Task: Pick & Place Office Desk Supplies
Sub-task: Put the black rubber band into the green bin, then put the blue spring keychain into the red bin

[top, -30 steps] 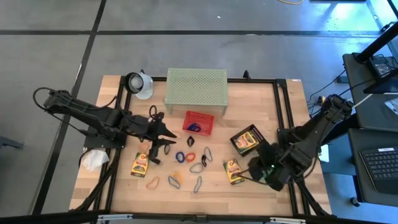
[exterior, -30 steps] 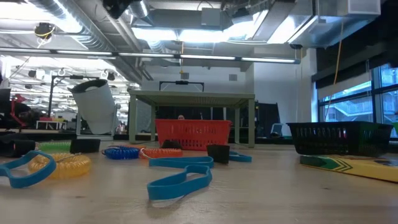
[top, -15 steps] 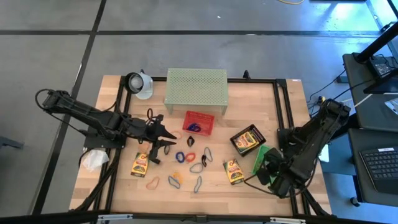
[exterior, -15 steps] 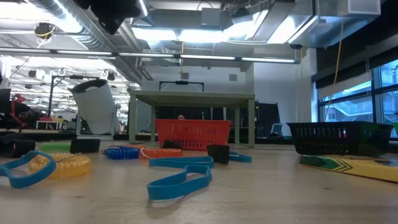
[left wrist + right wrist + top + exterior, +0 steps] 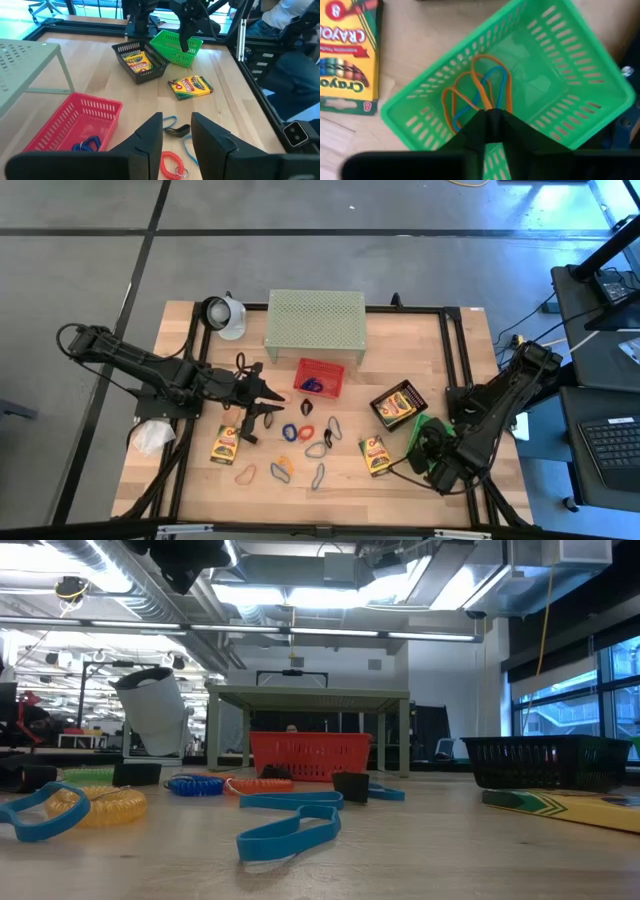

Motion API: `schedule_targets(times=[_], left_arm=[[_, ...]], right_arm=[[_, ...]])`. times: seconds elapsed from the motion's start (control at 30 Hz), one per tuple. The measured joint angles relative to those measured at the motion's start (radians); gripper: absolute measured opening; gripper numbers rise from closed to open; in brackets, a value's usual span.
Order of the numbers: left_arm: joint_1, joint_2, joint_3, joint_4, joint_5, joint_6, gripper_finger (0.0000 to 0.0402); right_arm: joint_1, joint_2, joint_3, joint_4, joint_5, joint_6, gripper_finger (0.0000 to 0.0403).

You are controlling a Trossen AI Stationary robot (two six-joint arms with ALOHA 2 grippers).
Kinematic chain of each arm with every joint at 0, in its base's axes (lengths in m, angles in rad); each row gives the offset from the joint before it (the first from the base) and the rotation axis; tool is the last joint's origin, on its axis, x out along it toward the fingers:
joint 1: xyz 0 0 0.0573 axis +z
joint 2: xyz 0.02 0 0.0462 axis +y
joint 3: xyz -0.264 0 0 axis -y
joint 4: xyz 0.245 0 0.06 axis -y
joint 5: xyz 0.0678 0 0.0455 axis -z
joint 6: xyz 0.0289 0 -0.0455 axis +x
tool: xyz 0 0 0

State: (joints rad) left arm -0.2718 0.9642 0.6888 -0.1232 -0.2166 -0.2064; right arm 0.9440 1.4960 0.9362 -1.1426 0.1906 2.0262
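Orange and blue loops (image 5: 479, 95) lie in the green basket (image 5: 555, 60), directly beneath my right tool (image 5: 492, 120), which hangs over the basket at the surface's right side. Its fingers look almost pressed together, gripping nothing I can make out. My left tool (image 5: 176, 131) hovers mid-surface, slightly spread and empty, nearer the scattered loops and the red basket (image 5: 80, 122).

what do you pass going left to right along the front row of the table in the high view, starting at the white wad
white wad → crayon box → orange loop → yellow coil → grey loop → second crayon box → green basket, with the right gripper over it
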Motion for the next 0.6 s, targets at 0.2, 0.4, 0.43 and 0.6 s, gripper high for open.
schedule_targets(times=[0.2, 0.4, 0.43, 0.6], left_arm=[[0.000, 0.000, 0.000, -0.009, 0.018, 0.018, 0.0096], [0.000, 0.012, 0.000, -0.009, 0.070, 0.019, 0.0096], [0.000, 0.016, 0.000, -0.008, 0.071, 0.019, 0.0096], [0.000, 0.063, 0.001, -0.007, 0.098, 0.019, 0.0096]], right_arm=[[0.000, 0.000, -0.045, 0.041, -0.049, -0.001, 0.0149], [0.000, -0.014, -0.009, 0.026, -0.001, 0.000, 0.0202], [0.000, -0.017, 0.003, 0.012, 0.011, -0.001, 0.0204], [0.000, -0.020, 0.056, -0.097, 0.050, -0.003, 0.0201]])
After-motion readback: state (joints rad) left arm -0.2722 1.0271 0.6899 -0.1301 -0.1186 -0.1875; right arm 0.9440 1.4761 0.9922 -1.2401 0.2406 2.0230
